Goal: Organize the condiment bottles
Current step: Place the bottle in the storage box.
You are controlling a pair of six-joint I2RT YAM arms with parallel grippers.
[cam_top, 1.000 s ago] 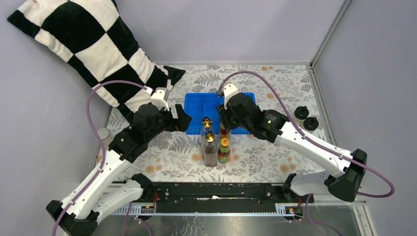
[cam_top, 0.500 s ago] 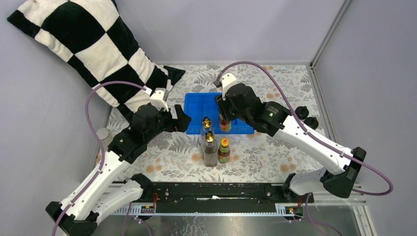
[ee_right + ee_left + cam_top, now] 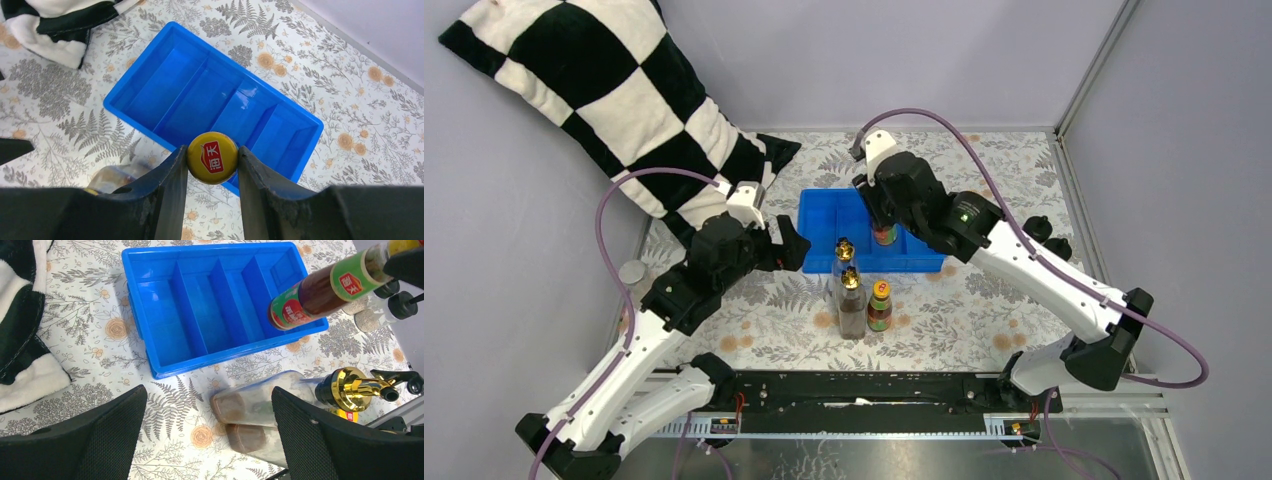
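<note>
Right wrist view: the right gripper is clamped on the cap of an orange-capped bottle, which hangs over the middle of the blue tray and is not yet in a compartment. Its long axis runs near vertical, cap up and base toward the tray. The left gripper stands wide open and holds nothing. Every compartment shows bare (so the task is judged barely begun). Two gold-spouted bottles and a second orange-capped bottle wait just near of the tray, with the shakers well to the right.

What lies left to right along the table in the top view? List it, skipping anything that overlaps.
Silver-lidded jar → left gripper → gold-spouted bottles → standing orange-capped bottle → black-capped shakers.
</note>
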